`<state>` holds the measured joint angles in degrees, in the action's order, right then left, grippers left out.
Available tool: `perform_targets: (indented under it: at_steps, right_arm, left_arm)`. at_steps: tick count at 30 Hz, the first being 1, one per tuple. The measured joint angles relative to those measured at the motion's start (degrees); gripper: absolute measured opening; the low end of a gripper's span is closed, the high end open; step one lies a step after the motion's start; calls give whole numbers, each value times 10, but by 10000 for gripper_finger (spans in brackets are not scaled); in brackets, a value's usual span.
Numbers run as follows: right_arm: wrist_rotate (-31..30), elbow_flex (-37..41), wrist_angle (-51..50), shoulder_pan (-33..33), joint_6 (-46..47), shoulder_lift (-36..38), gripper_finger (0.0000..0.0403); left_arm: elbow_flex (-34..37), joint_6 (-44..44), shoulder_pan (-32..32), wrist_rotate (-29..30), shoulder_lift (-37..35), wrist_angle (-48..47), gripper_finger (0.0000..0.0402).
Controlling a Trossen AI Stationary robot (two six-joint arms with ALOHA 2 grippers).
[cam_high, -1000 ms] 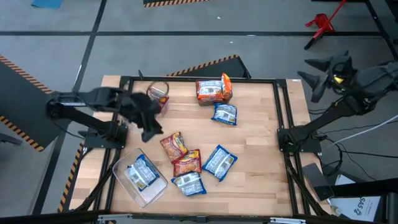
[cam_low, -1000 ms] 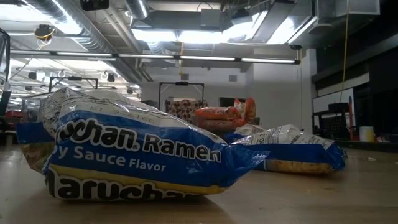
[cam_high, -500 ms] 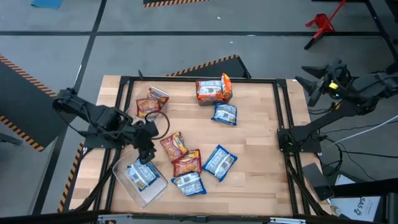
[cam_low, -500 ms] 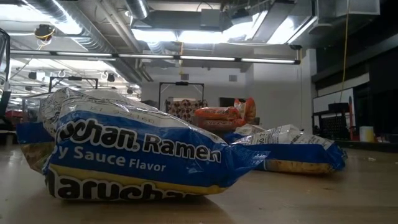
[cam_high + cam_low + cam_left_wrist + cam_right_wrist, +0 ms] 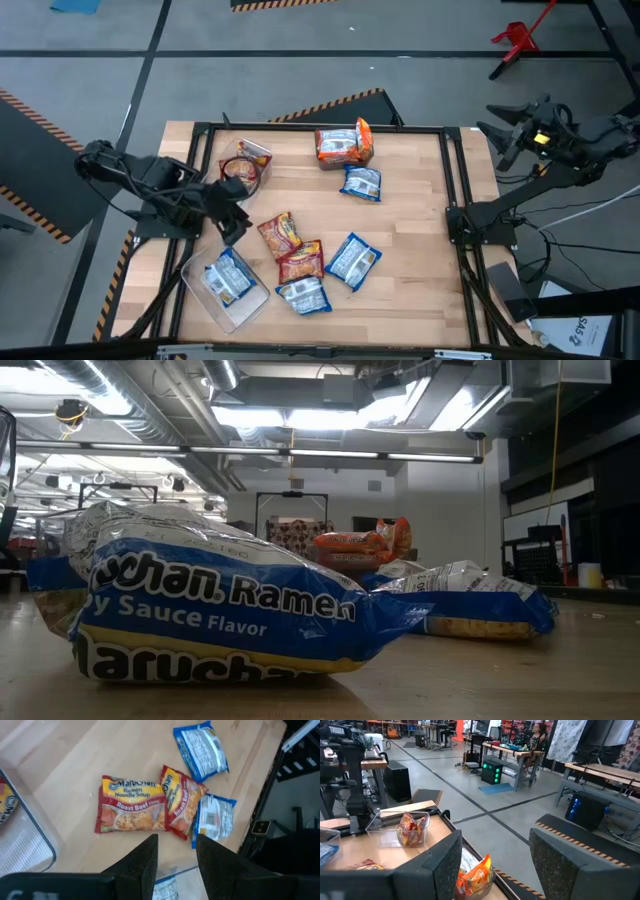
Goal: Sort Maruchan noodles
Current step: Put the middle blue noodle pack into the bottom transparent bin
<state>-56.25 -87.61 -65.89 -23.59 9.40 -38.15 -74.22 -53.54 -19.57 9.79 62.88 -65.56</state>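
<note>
This is an industrial robotics lab or workshop. The wooden desk (image 5: 410,240) sits in a black metal frame on a grey concrete floor (image 5: 300,80) marked with dark lines and yellow-and-black hazard tape (image 5: 330,105). The right wrist view looks down a long hall with workbenches (image 5: 510,755) loaded with gear, a dark equipment box with green lights (image 5: 491,771) and a blue computer case (image 5: 580,810). Overhead, the low view shows bare ducts (image 5: 160,400), pipes and strip lights (image 5: 340,420). A person (image 5: 537,732), probably seated, shows far back among the benches, too small to tell more.
</note>
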Motion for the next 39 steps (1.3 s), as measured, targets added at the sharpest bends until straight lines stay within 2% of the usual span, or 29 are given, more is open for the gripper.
perform_targets:
  at_steps: [4, 11, 22, 28, 33, 39]
  right_arm:
    - [3, 0, 0, 0, -10, 2, 216]
    - [19, 0, 0, 0, -35, 3, 216]
    - [65, 5, 27, 0, -56, 37, 216]
    - [93, 65, 79, 0, -54, 89, 216]
    - [93, 142, 147, 0, -57, 139, 216]
    - [93, 200, 198, 0, -64, 173, 216]
  left_arm:
    - [0, 6, 11, -21, 0, 7, 127]
    - [0, 27, 25, -39, -12, 78, 127]
    - [0, 71, 50, 44, -76, 103, 127]
    - [0, 87, 57, 62, -112, 150, 127]
    - [0, 78, 59, 56, -118, 135, 127]
    - [67, 23, 46, -14, -93, 136, 127]
